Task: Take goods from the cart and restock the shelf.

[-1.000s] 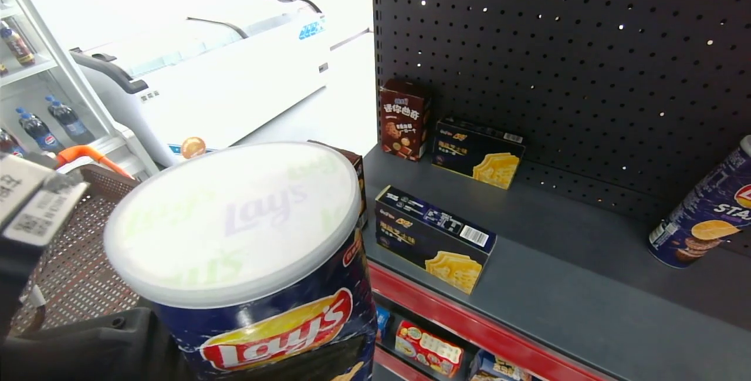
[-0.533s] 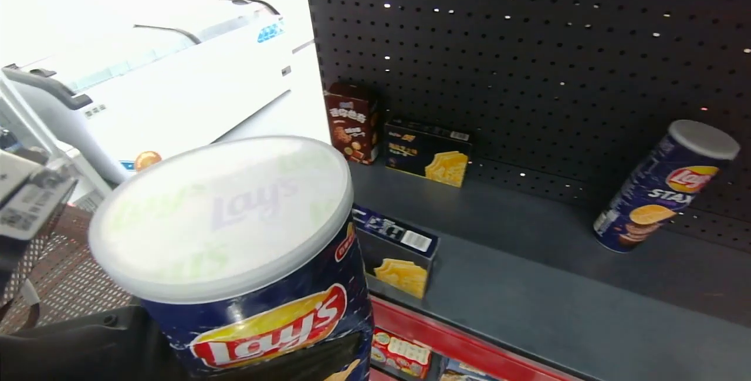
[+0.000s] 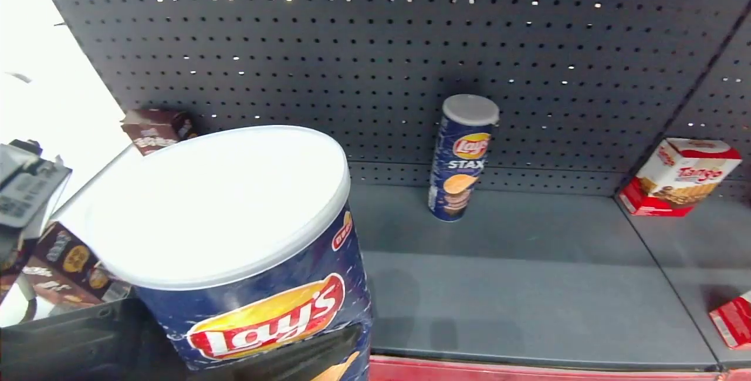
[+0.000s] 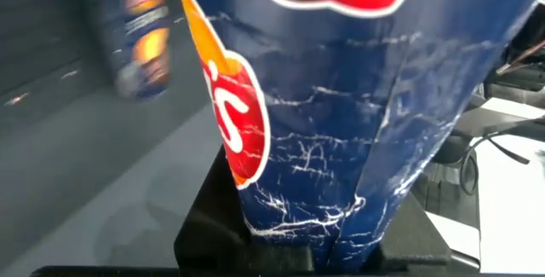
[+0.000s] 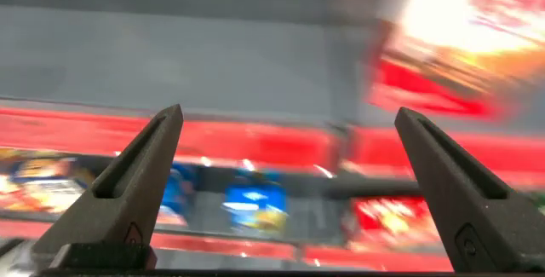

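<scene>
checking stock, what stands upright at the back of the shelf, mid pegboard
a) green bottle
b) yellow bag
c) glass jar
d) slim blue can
d: a slim blue can with a pale lid stands upright on the shelf, right against the pegboard.

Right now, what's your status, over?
Left gripper shut on chip can. Right gripper open, empty. Shelf ahead; second can stands at its back.

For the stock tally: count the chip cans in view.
2. The held can is in the left pincer; the standing can is on the shelf by the pegboard. More may be hidden.
</scene>
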`<state>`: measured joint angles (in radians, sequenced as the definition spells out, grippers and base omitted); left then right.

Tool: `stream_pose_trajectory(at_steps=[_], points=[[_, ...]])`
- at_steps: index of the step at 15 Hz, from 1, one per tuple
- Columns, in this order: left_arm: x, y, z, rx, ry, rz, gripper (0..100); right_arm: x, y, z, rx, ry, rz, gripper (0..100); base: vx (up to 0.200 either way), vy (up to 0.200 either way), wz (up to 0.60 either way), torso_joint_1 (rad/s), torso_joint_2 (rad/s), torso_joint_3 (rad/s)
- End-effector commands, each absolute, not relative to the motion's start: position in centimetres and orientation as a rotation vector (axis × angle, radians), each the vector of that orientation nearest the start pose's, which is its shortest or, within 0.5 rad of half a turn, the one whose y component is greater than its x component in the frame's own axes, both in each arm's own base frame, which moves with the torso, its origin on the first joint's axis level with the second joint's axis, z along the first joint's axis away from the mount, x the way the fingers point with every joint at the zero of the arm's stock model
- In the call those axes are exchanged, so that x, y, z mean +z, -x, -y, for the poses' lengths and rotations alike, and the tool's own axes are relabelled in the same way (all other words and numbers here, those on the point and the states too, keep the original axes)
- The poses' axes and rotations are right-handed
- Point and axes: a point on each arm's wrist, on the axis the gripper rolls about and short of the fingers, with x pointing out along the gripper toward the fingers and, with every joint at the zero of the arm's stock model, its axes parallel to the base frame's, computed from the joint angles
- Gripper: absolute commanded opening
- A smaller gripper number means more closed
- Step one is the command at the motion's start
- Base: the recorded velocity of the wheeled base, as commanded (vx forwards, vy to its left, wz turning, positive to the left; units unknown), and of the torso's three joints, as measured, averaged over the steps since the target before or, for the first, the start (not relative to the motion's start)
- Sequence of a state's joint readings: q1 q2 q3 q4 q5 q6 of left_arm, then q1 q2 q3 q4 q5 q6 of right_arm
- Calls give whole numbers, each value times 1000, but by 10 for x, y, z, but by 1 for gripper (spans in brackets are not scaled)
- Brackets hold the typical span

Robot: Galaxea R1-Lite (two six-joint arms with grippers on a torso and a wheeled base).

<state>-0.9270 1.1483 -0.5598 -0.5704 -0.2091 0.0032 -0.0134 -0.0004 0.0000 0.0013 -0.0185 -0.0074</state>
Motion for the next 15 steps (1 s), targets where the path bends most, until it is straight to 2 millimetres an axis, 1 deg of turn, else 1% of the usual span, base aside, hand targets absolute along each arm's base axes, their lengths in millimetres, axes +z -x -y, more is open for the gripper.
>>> stream_pose_trajectory(at_steps=[1,6,7,9,15], points=[[236,-97,136,-1134,-11,-21,0,75,23,0,-32,8,-2,100,0,0,0,0,0,0],[236,-96,134,-1131,-11,-21,0,75,23,0,-32,8,-2,100,0,0,0,0,0,0],[236,-96,134,-1129,-9,-20,0,75,23,0,-32,6,-2,100,0,0,-600,2,2,2],[236,-96,134,-1129,-9,-19,0,75,23,0,-31,8,-2,100,0,0,0,0,0,0],[237,-103,128,-1075,33,-40,0,75,23,0,-28,12,-2,100,0,0,0,0,0,0]])
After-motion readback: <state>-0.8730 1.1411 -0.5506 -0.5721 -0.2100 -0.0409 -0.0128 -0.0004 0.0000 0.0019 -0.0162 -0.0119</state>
